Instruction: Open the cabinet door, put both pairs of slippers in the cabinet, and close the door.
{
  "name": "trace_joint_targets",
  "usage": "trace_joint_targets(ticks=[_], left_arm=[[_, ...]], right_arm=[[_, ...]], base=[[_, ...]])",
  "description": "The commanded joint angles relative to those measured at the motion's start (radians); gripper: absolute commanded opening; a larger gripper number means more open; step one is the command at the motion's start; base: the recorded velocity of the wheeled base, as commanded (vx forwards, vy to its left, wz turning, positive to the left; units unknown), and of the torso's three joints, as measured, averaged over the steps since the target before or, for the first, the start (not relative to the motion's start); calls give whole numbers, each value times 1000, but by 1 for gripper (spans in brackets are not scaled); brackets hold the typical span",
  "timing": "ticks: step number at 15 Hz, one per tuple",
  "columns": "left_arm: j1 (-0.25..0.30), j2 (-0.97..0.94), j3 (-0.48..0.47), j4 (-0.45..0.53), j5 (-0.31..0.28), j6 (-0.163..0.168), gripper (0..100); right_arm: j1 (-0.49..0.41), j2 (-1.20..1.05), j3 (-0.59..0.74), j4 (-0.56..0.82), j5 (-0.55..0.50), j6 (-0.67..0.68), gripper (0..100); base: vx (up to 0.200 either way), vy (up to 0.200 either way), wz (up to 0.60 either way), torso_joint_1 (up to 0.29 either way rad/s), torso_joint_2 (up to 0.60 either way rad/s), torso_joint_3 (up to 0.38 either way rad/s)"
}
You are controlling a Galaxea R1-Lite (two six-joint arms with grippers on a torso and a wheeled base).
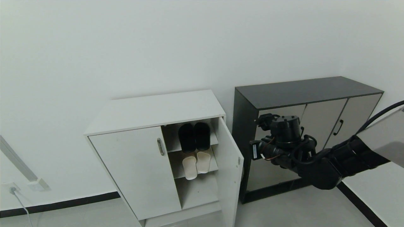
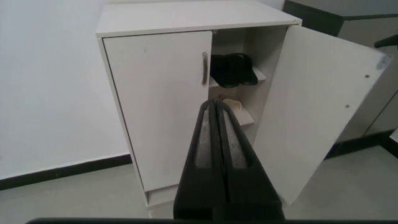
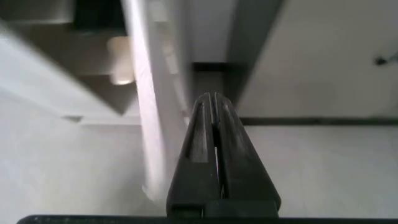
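Observation:
The white cabinet (image 1: pixel 157 110) has its right door (image 1: pixel 228 170) swung open and its left door (image 1: pixel 135 170) closed. A black pair of slippers (image 1: pixel 194 136) lies on the upper shelf, and a white pair of slippers (image 1: pixel 196 163) on the shelf below. My right arm (image 1: pixel 284 142) hangs just right of the open door. The right gripper (image 3: pixel 214 96) is shut and empty, close to the door's outer edge (image 3: pixel 155 112). In front of the cabinet, my left gripper (image 2: pixel 216 102) is shut on nothing, facing the black pair (image 2: pixel 233 68) and the open door (image 2: pixel 323 106).
A dark cabinet (image 1: pixel 309 91) with grey doors stands right beside the white one, directly behind my right arm. A wall socket with a cable (image 1: pixel 12 189) is at the far left. Bare grey floor (image 1: pixel 300 208) lies in front of both cabinets.

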State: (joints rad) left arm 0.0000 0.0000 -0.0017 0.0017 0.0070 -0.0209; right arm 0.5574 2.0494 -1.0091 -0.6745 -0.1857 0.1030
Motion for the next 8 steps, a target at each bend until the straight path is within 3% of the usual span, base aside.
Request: trace_joint_targets(ticks=[1, 7, 8], left_arm=[[0, 0, 0, 0, 1, -1, 0], [0, 0, 0, 0, 1, -1, 0], [0, 0, 0, 0, 1, -1, 0]], right_arm=[[18, -49, 46, -20, -1, -23, 0], [68, -52, 61, -23, -6, -32, 0], [75, -55, 69, -23, -6, -31, 0]], base=[[0, 0, 0, 0, 0, 0], [0, 0, 0, 0, 0, 0], [0, 0, 600, 7, 2, 2]])
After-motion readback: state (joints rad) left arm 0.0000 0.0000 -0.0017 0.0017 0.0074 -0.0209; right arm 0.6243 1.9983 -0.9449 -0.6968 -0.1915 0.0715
